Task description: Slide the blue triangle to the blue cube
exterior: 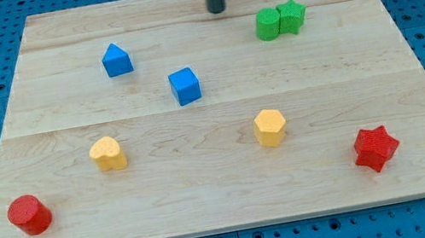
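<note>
The blue triangle lies on the wooden board at the upper left. The blue cube lies below and to the right of it, with a gap of bare wood between them. My tip is at the view's top centre, touching no block. It stands up and to the right of the blue cube and well to the right of the blue triangle.
A green cylinder and a green star touch at the upper right. A yellow block and a yellow hexagon lie lower down. A red cylinder is at the bottom left, a red star at the bottom right.
</note>
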{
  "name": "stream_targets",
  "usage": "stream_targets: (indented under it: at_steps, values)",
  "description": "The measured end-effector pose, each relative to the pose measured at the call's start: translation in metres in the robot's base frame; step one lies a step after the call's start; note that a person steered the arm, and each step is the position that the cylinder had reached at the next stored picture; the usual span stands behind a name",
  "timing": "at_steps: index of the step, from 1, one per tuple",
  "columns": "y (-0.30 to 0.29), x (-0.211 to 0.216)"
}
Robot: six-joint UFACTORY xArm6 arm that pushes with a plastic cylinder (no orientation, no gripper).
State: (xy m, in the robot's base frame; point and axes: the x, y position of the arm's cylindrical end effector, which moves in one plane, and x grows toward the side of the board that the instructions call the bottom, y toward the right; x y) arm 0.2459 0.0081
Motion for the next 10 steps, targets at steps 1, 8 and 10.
stream_targets:
  at_steps: [1,8,10]
  values:
    - [-0.051,0.007]
    - [-0.137,0.102]
    - [-0.099,0.118]
